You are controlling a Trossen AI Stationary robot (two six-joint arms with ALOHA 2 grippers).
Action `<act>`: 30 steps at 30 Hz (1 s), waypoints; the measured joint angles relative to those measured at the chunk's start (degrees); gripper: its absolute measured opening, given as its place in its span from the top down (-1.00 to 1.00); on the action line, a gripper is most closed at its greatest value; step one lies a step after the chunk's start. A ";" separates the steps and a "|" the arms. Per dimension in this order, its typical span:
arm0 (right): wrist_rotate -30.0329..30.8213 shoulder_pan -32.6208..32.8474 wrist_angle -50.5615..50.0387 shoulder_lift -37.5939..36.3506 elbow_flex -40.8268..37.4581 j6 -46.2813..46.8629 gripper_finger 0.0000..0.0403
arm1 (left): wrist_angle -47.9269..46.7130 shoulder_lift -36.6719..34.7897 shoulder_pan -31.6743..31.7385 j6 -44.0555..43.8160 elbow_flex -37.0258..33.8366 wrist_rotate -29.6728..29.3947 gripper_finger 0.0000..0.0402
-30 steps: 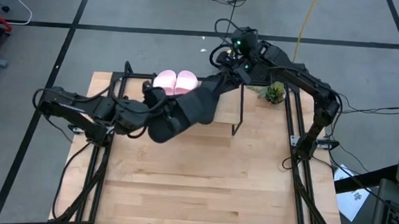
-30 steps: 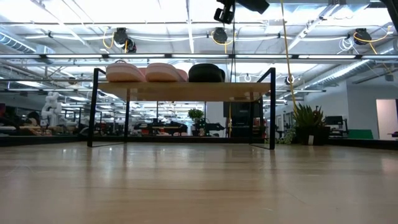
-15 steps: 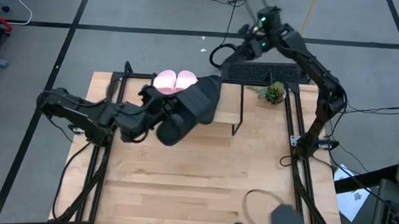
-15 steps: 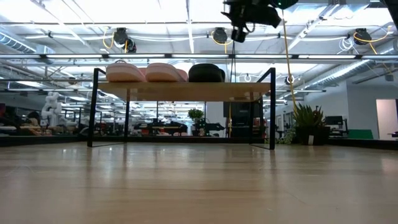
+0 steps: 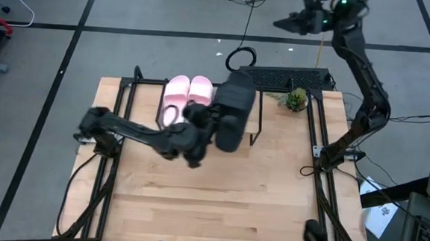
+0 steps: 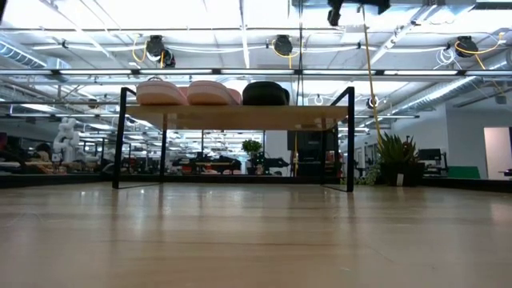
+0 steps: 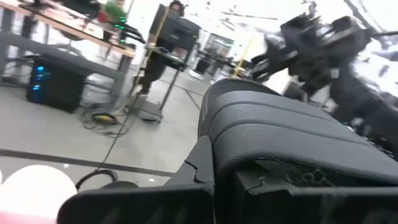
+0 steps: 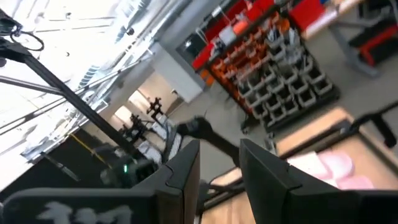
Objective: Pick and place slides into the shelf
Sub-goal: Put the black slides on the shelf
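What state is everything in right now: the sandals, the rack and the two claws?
Pink slides: resting side by side on the shelf.
Shelved black slide: resting beside the pink pair.
Held black slide: gripped, at the shelf.
Left gripper: shut on held black slide.
Right gripper: open, empty, raised beyond the table.

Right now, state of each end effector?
Left end effector: closed on a black slide, at the shelf.
Right end effector: open, empty, raised beyond the table's far edge.
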 joint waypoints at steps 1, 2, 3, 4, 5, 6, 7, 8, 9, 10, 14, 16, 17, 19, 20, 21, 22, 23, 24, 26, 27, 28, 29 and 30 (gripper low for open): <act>0.19 -0.57 1.49 -0.54 0.00 0.97 0.48 | 0.00 2.29 0.62 -0.07 2.27 -0.09 1.00; 0.38 -1.06 2.71 -1.05 0.00 1.58 0.48 | -0.04 4.61 1.29 -0.10 4.98 0.16 1.00; 0.90 -1.44 3.33 -1.52 0.00 1.95 0.48 | -0.17 7.04 1.93 0.04 7.89 0.44 1.00; 1.41 -1.78 3.36 -2.02 0.00 2.12 0.48 | -0.60 9.51 2.62 0.73 11.09 0.61 1.00; 1.46 -2.13 3.35 -2.41 0.00 2.16 0.48 | -1.43 11.95 3.28 2.00 14.47 0.57 1.00; 1.41 -2.39 3.34 -2.68 0.00 2.17 0.48 | -2.64 14.28 3.95 3.34 18.00 0.51 1.00; 1.34 -2.59 3.33 -2.86 0.00 2.16 0.48 | -4.16 16.52 4.63 4.13 21.52 0.23 1.00; 1.33 -2.66 3.28 -2.97 0.00 2.18 0.48 | -6.06 18.51 5.22 4.52 24.82 0.13 1.00; 1.31 -2.68 3.24 -3.00 0.00 2.18 0.48 | -8.32 20.32 5.79 4.70 27.94 0.13 1.00; 1.29 -2.75 3.24 -3.02 0.00 2.18 0.48 | -10.90 21.93 6.28 4.67 30.71 -0.11 1.00; 1.27 -2.94 3.22 -3.02 0.00 1.98 0.48 | -20.69 25.14 7.59 -0.55 36.64 -2.91 1.00; 1.27 -2.96 3.20 -3.02 0.00 1.70 0.48 | -24.26 25.28 7.90 -4.32 36.74 -2.90 1.00; 1.26 -2.96 3.20 -3.02 0.00 1.69 0.48 | -26.16 25.29 8.00 -5.91 36.74 -2.94 1.00; 1.25 -2.97 3.20 -3.02 0.00 1.57 0.48 | -29.38 25.33 8.31 -9.53 36.74 -2.75 1.00; 1.25 -3.05 3.20 -3.02 0.00 1.57 0.48 | -31.60 25.33 8.47 -11.36 36.74 -2.50 1.00; 1.23 -3.21 3.20 -3.02 0.00 1.57 0.48 | -34.17 25.32 8.58 -13.13 36.74 -2.36 1.00; 1.23 -3.29 3.20 -3.02 0.00 1.57 0.48 | -36.81 25.32 8.71 -15.08 36.74 -2.40 1.00; 1.23 -3.33 3.20 -3.02 0.00 1.54 0.48 | -39.19 25.32 8.92 -17.62 36.74 -2.38 1.00; 1.23 -3.33 3.20 -3.02 0.00 1.54 0.48 | -41.41 25.34 9.16 -20.33 36.73 -2.13 1.00; 1.23 -3.36 3.20 -3.02 0.00 1.54 0.48 | -45.25 25.37 9.80 -24.18 36.72 -0.52 1.00; 1.23 -3.35 3.20 -3.02 0.00 1.54 0.48 | -46.97 25.37 10.19 -25.83 36.72 0.21 1.00; 1.23 -3.33 3.20 -3.02 0.00 1.54 0.48 | -48.43 25.37 10.69 -27.41 36.72 0.80 1.00; 1.23 -3.33 3.20 -3.02 0.00 1.54 0.48 | -49.66 25.38 11.14 -28.67 36.72 1.21 1.00; 1.21 -3.33 3.20 -3.02 0.00 1.54 0.48 | -50.61 25.65 11.64 -29.58 36.72 1.45 1.00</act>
